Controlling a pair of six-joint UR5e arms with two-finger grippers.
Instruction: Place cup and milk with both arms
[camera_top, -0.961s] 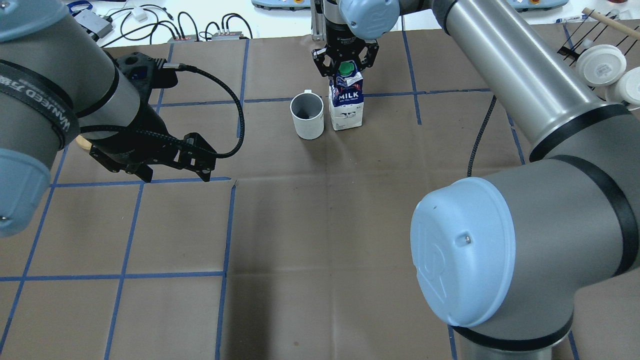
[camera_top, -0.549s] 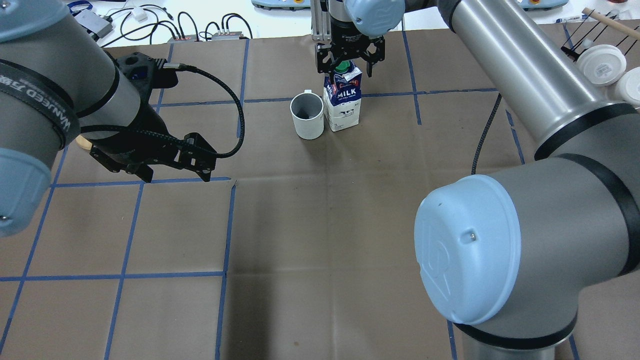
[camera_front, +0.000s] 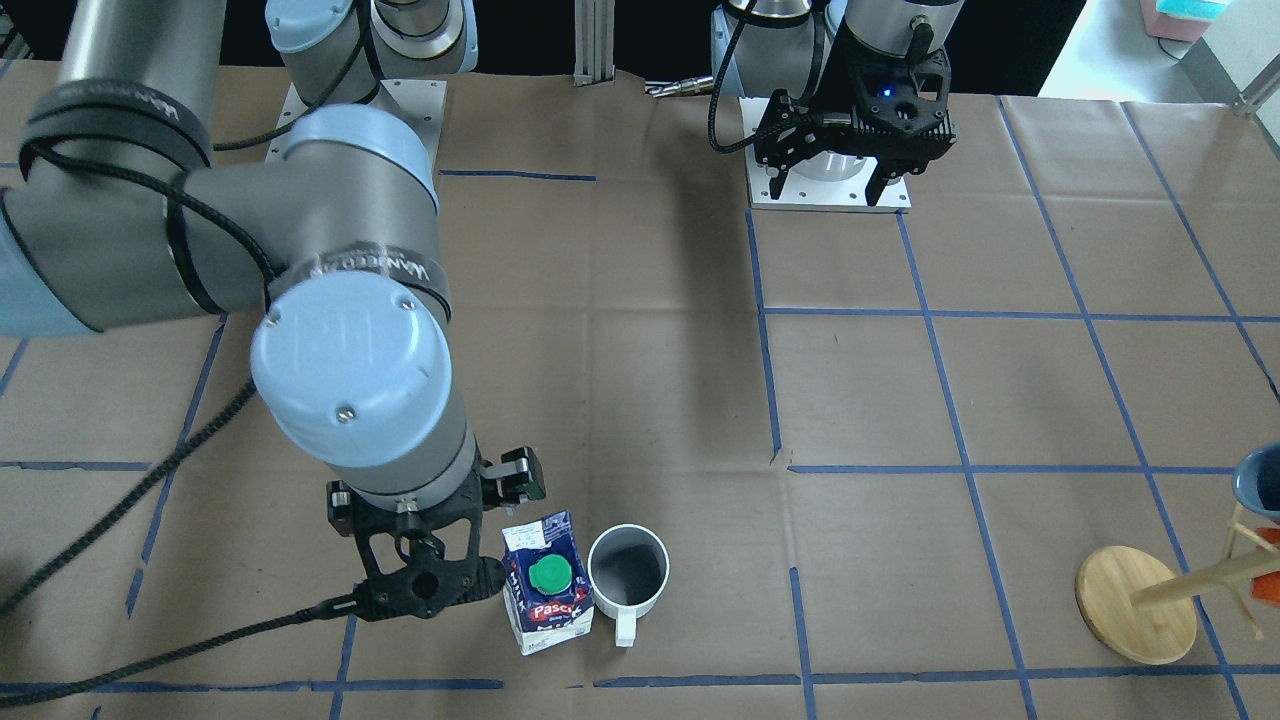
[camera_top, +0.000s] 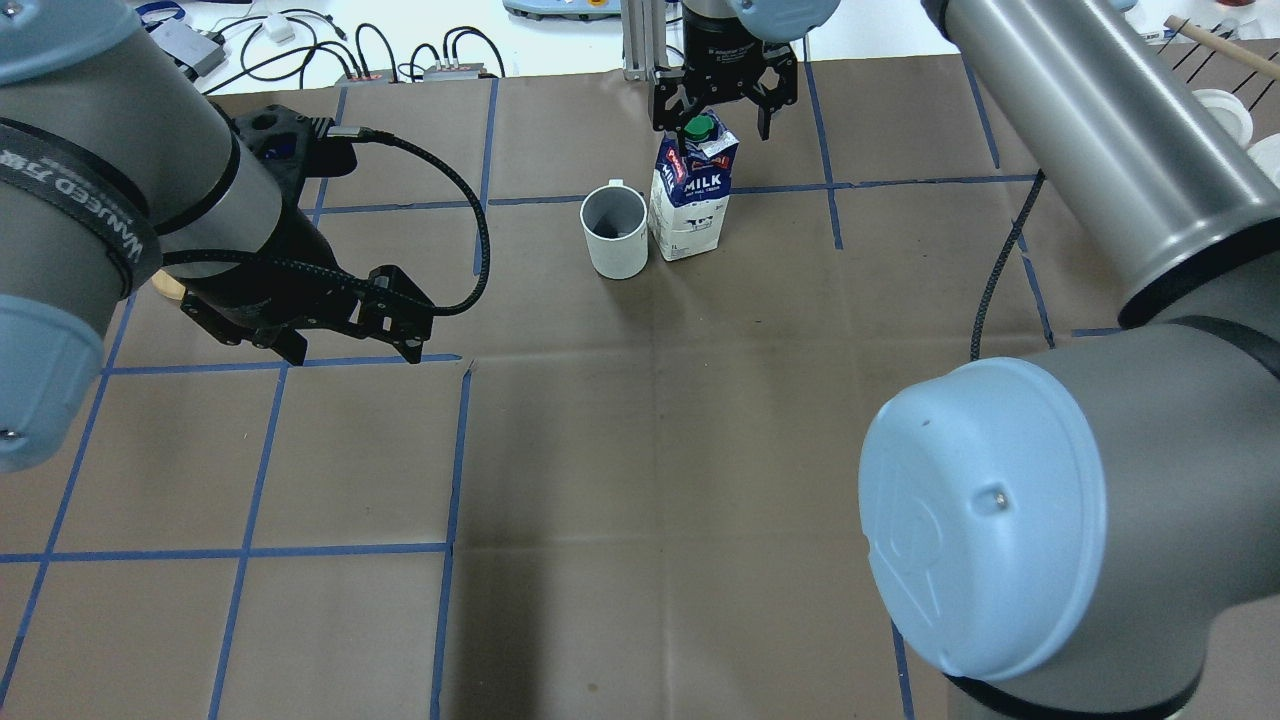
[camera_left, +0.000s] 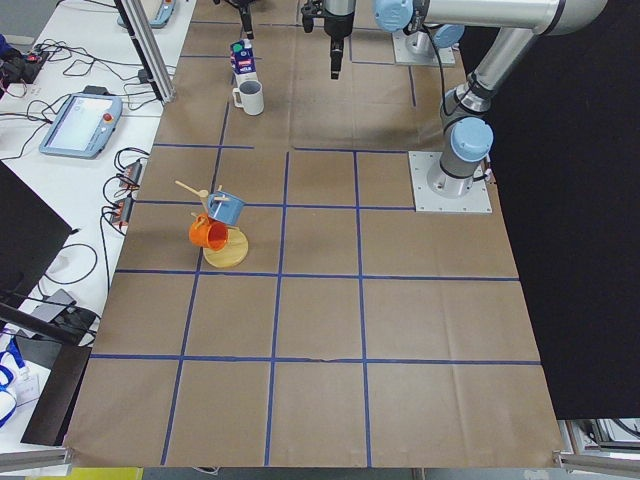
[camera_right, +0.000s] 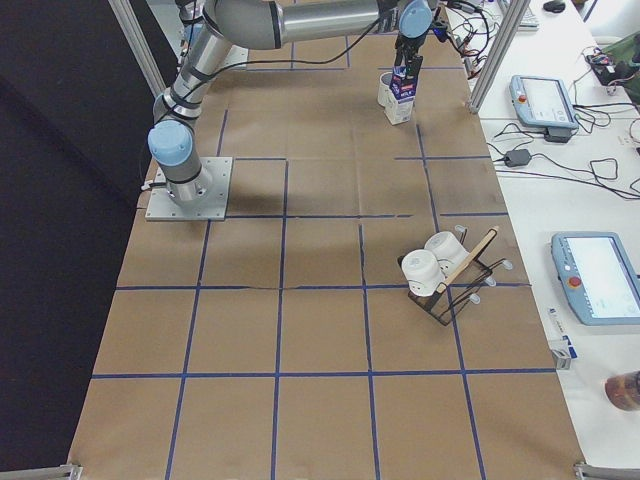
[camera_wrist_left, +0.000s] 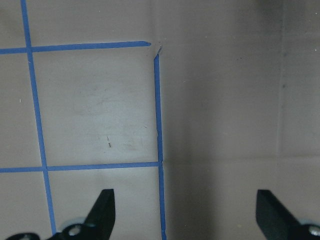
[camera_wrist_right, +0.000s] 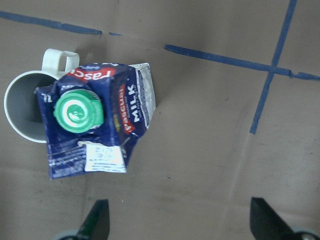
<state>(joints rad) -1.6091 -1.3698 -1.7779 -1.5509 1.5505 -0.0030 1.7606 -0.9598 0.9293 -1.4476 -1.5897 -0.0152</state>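
**Brown bench, milk and cup side by side, both pincers apart**

Brown paper marked with a grid of blue tape (camera_top: 250, 550) covers the bench (camera_top: 650, 450). Near its far edge from the robot stands the milk carton (camera_top: 690, 205), its green cap (camera_top: 700, 127) on top. The white cup (camera_top: 615, 232) stands just beside it on the robot's left, mouth up, with its handle (camera_front: 627, 628) pointing away from the robot's base. Whether the two touch cannot be told.

The right pincer (camera_top: 718, 118) hangs above the carton's top with its fingers spread wide and grips nothing. In the right wrist view the carton lies off to one side of the gap.

The left pincer (camera_top: 355, 345) hovers over bare paper well apart from both things, its fingers (camera_wrist_left: 102, 210) also spread and empty.

A wooden stand (camera_front: 1135, 605) sits towards the bench's end on the robot's left.
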